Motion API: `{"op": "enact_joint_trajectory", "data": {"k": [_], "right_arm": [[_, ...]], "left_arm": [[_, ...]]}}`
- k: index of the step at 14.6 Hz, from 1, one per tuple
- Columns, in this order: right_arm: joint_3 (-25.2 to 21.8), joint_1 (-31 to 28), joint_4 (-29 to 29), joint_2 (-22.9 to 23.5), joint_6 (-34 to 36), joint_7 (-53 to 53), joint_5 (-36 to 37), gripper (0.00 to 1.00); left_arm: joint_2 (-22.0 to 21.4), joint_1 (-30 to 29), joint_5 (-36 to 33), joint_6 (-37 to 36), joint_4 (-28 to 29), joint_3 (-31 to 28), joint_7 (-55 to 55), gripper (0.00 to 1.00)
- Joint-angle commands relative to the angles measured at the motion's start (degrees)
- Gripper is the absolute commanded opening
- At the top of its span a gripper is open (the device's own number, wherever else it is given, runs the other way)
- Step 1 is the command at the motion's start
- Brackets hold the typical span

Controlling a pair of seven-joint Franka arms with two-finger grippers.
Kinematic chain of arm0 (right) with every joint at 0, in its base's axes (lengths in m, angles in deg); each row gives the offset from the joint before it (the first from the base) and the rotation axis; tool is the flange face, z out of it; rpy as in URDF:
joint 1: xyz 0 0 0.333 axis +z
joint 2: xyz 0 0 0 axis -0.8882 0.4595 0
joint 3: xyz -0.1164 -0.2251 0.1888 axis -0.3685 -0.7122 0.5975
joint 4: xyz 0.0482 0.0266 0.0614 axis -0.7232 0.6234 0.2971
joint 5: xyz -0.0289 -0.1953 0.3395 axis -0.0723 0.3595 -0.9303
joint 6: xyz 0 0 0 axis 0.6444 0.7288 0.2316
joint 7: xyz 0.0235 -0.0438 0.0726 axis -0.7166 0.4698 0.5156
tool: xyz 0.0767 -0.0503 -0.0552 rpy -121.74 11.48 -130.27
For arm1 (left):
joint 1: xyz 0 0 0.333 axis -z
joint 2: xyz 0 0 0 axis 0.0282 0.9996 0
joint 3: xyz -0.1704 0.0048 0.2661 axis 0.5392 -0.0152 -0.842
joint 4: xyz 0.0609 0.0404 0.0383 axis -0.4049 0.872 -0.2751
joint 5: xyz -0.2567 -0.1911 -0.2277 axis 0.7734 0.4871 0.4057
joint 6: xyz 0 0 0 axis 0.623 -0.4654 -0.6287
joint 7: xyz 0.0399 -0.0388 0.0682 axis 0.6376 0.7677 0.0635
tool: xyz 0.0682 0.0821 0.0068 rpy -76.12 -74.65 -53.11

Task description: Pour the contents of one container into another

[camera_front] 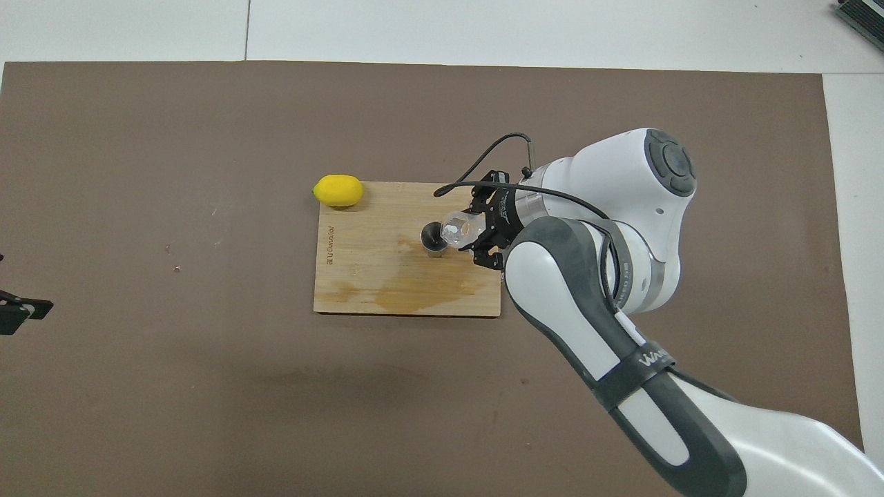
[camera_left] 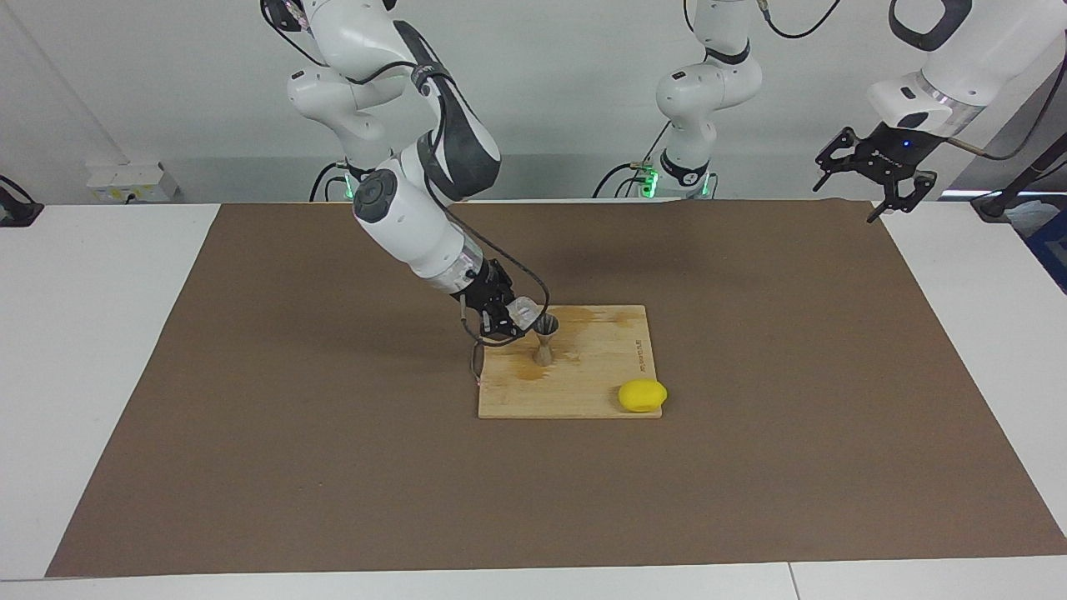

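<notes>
On the wooden board [camera_left: 583,379] in the middle of the table you see the metal jigger [camera_left: 544,337] standing upright. The right gripper [camera_left: 510,321] has its fingers closed around the small glass cup [camera_left: 523,312], tilted with its mouth at the jigger's rim. A lemon [camera_left: 642,395] lies at the board's corner. The left gripper [camera_left: 875,179] waits high over the table's edge, fingers wide apart.
</notes>
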Motion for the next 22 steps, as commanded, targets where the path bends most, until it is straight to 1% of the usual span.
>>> {"op": "enact_joint_trajectory", "data": {"k": [1,3,7,9,10,11,14,16,18,20,22], "right_arm": [[0.0,0.2,-2.2,0.8,2.0,-2.7,2.7,0.0],[0.0,0.2,-2.3,0.8,3.0,-2.8,4.0,0.0],[0.0,0.2,-3.1,0.8,4.8,-2.8,5.4,0.0],[0.0,0.2,-3.1,0.8,5.0,-2.8,6.2,0.0],[0.0,0.2,-3.1,0.8,5.0,-2.8,6.2,0.0],[0.0,0.2,-3.1,0.8,5.0,-2.8,6.2,0.0],[0.0,1.0,-3.3,0.9,5.3,-2.8,6.8,0.0],[0.0,1.1,-3.9,1.0,5.8,-2.8,7.0,0.0],[0.0,1.1,-4.5,1.2,6.6,-3.2,7.1,0.0],[0.0,1.1,-4.8,1.3,7.1,-3.4,8.0,0.0],[0.0,1.1,-4.9,1.4,7.2,-3.9,8.8,0.0]], "left_arm": [[-0.4,0.3,-1.7,-0.4,-0.6,-0.1,-5.3,1.0],[-0.4,0.3,-3.2,-0.4,-1.0,-0.1,-9.1,1.0],[-0.5,-0.7,-6.7,-1.1,-1.0,-0.4,-11.1,1.0],[-1.3,-0.7,-7.0,-4.3,-0.8,-0.7,-22.1,1.0],[-1.3,-0.5,-7.0,-4.7,-0.8,-0.7,-26.3,1.0],[-1.3,-0.1,-7.0,-4.9,-0.8,-0.5,-28.0,1.0],[-1.5,0.6,-7.1,-6.8,-0.7,0.9,-28.4,1.0],[-1.5,-0.1,-7.1,-7.0,-0.7,1.0,-28.4,1.0],[-1.6,-0.3,-7.0,-6.5,-0.8,0.6,-28.2,1.0],[-1.6,-0.3,-7.1,-4.4,-0.5,0.7,-28.8,1.0],[-1.5,-0.4,-7.1,-3.8,-0.7,0.7,-31.3,1.0]]}}
